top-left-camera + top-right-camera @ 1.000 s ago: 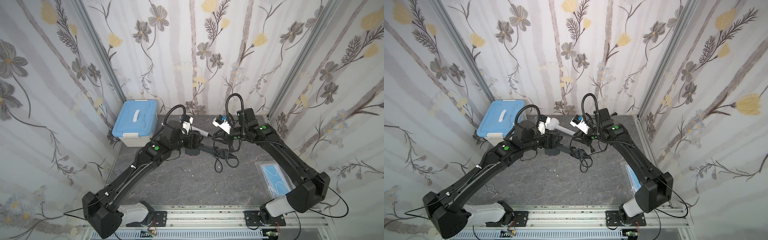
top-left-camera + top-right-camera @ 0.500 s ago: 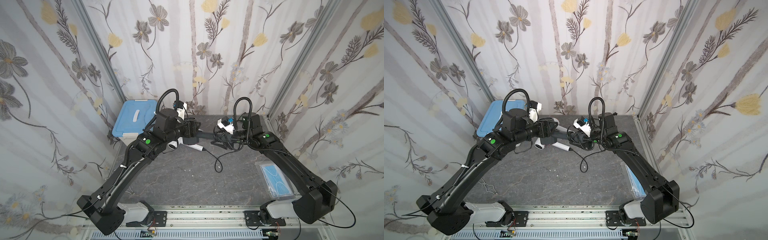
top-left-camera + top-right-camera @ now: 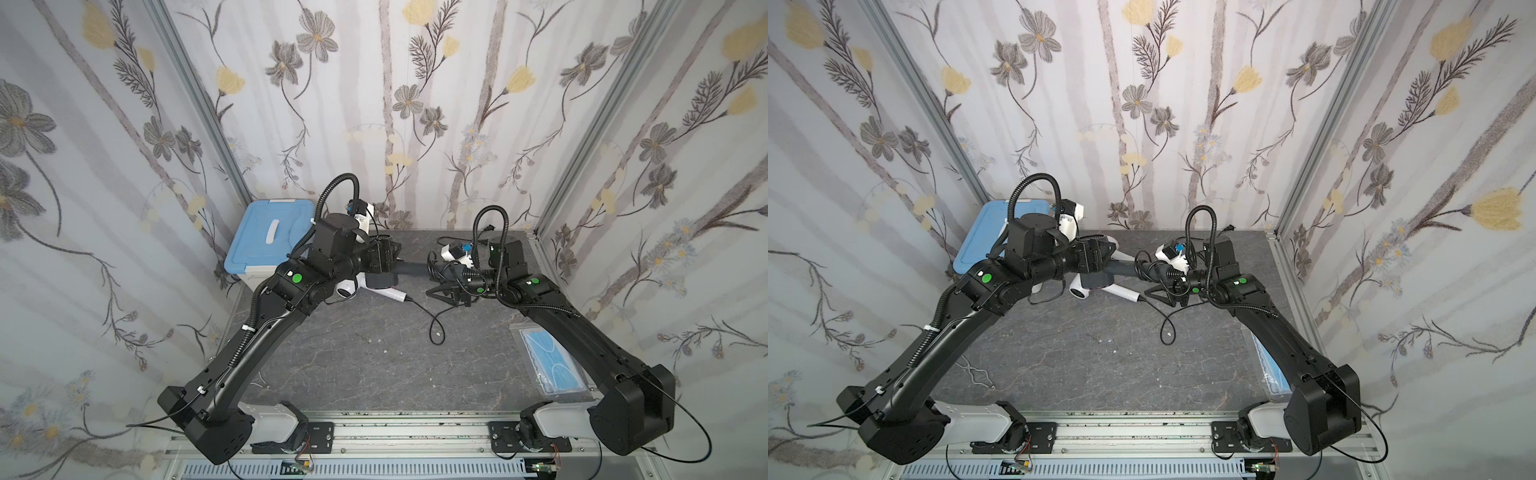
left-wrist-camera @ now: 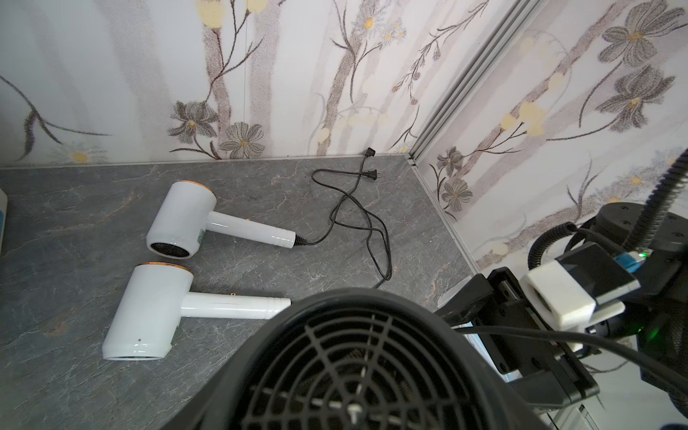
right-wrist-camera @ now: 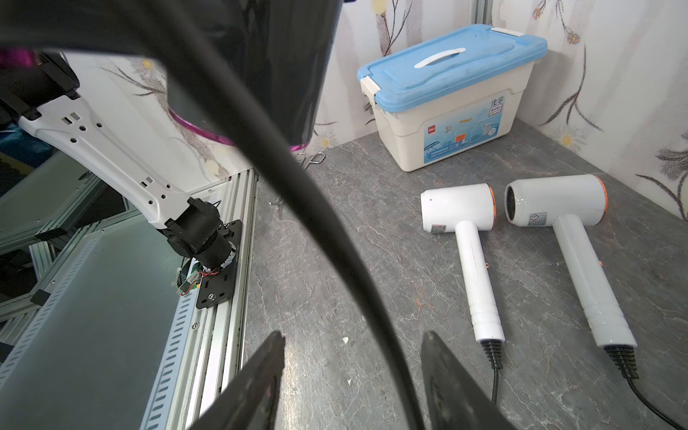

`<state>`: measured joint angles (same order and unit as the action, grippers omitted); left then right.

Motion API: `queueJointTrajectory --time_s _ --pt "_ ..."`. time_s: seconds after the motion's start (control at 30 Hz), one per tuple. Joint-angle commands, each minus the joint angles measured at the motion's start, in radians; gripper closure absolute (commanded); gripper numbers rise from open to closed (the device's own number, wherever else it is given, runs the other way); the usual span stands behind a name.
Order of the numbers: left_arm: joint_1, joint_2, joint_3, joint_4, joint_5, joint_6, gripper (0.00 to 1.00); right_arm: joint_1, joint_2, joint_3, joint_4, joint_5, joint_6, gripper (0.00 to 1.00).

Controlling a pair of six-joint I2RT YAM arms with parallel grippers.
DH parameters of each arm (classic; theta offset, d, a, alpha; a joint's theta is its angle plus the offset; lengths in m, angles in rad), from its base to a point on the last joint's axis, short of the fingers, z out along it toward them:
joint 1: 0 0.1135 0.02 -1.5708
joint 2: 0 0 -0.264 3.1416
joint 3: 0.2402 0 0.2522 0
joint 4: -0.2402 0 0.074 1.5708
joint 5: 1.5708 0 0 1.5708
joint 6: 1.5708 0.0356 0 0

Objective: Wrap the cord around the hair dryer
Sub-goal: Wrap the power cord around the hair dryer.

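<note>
Two black robot arms reach toward each other over a grey, marble-patterned table inside a booth with flowered walls. The left pincer is closed on a dark hair dryer and holds it in the air above the table. In the left wrist view the dryer's round grille fills the lower frame, close against the camera. In both top views the dryer bridges the gap between the two arms, and loops of its black cord bunch at the end nearest the right arm. The right pincer has its two jaws well apart. In the right wrist view the cord sweeps down as a thick, blurred black line and passes through the gap between them without being pinched. Two white hair dryers lie on their sides on the table, side by side, below the raised dryer. Each trails a thin black lead, and the plug of one lies near the back wall. A storage box with a blue lid stands in the back left corner of the table. A packet of blue face masks lies at the table's right edge, partly under the right arm.
</note>
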<state>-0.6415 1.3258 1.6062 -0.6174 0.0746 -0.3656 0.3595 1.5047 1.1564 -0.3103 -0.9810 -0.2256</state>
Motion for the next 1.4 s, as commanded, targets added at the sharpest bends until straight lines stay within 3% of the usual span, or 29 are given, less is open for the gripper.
queueJointTrajectory --time_s 0.0,0.27,0.83,1.37 --pt "0.000 0.004 0.015 0.021 -0.011 -0.006 1.00 -0.011 0.000 -0.014 0.056 -0.028 0.009 0.40" --pt "0.000 0.018 0.026 0.022 0.000 -0.012 1.00 -0.015 0.017 -0.044 0.096 -0.065 0.029 0.42" --pt "0.000 0.037 0.049 0.015 0.008 -0.025 1.00 -0.014 0.044 -0.109 0.297 0.046 0.120 0.36" --pt "0.000 0.060 0.073 0.004 0.005 -0.061 1.00 0.051 0.118 -0.167 0.578 -0.056 0.294 0.35"
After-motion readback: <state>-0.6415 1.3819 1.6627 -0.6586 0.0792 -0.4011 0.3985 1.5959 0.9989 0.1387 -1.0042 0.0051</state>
